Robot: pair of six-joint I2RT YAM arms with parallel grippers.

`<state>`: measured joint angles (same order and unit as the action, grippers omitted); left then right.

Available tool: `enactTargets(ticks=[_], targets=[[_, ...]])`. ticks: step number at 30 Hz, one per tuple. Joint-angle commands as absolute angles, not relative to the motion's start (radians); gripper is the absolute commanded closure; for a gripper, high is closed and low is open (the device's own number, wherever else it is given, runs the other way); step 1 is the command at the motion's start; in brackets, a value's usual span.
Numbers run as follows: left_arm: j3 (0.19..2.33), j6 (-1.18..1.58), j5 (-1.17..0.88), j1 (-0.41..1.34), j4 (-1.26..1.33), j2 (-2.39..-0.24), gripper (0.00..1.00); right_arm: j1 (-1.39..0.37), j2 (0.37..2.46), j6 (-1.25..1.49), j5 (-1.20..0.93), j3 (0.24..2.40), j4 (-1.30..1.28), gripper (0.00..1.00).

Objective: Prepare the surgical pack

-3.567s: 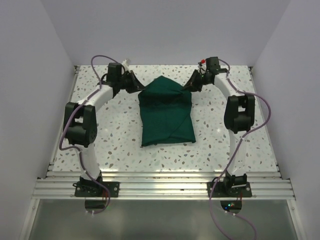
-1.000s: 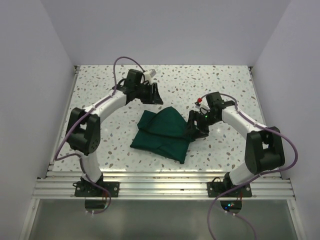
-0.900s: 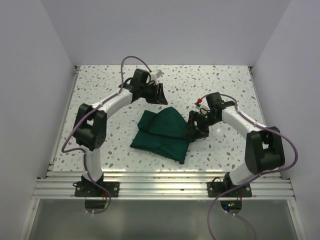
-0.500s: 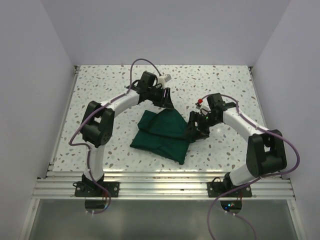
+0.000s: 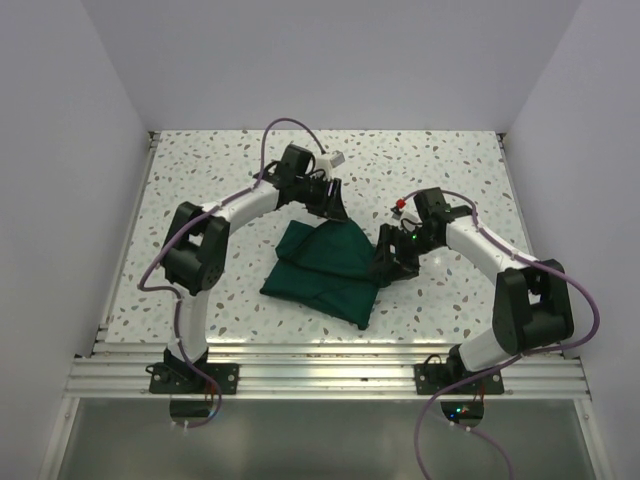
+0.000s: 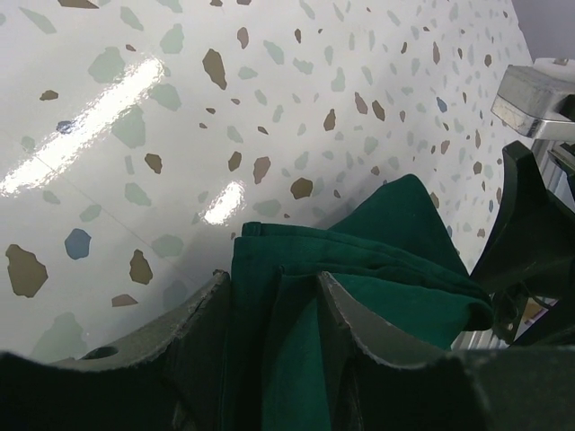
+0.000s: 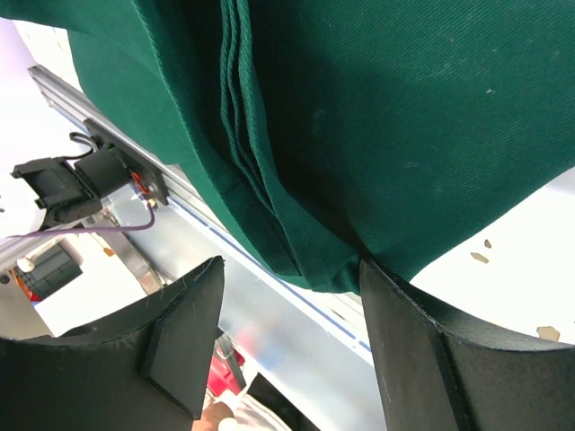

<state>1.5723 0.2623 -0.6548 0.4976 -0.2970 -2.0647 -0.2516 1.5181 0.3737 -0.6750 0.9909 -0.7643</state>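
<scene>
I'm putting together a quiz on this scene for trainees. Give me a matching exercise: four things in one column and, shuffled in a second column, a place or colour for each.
Column one:
1. surgical pack
2. left gripper
3. right gripper
4. table

Column two:
A. white with coloured speckles
B. at the pack's right side, jaws open
C. dark green, folded, in the middle of the table
D. at the pack's far edge, jaws open

Pairs: 1-C, 2-D, 3-B, 4-A
</scene>
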Motion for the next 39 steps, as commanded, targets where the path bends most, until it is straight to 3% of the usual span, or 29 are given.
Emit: enactTargets(ticks=[1, 8, 14, 17, 19, 25, 29, 35, 38, 39], targets=[[1.554, 0.224, -0.675, 0.497, -0.235, -2.06, 0.53, -0.255, 1.499, 0.359, -0.693, 0.988, -0.779, 0.34], [1.546, 0.187, -0.771, 0.503, -0.264, -2.071, 0.6, -0.255, 1.505, 0.35, -0.69, 0.997, -0.785, 0.34], [1.534, 0.215, -0.778, 0.503, -0.253, -1.981, 0.98, -0.253, 1.517, 0.35, -0.701, 1.022, -0.796, 0.33], [1.479, 0.244, -0.723, 0.503, -0.238, -1.875, 1.0, -0.25, 1.517, 0.35, -0.71, 1.046, -0.808, 0.29], [1.439, 0.253, -0.631, 0.503, -0.262, -1.824, 1.0, -0.25, 1.514, 0.362, -0.71, 1.066, -0.815, 0.21], [1.264, 0.25, -0.464, 0.503, -0.308, -1.6, 1.0, -0.25, 1.502, 0.41, -0.7, 1.095, -0.847, 0.15], [1.178, 0.259, -0.48, 0.503, -0.35, -1.504, 1.0, -0.252, 1.444, 0.417, -0.681, 1.082, -0.893, 0.14], [1.109, 0.285, -0.439, 0.505, -0.435, -1.447, 1.0, -0.252, 1.287, 0.396, -0.603, 1.023, -0.965, 0.27], [1.062, 0.275, -0.407, 0.505, -0.477, -1.398, 1.0, -0.252, 1.21, 0.457, -0.588, 0.941, -0.948, 0.42], [1.046, 0.278, -0.407, 0.505, -0.479, -1.381, 1.0, -0.252, 1.184, 0.48, -0.612, 0.915, -0.93, 0.6]])
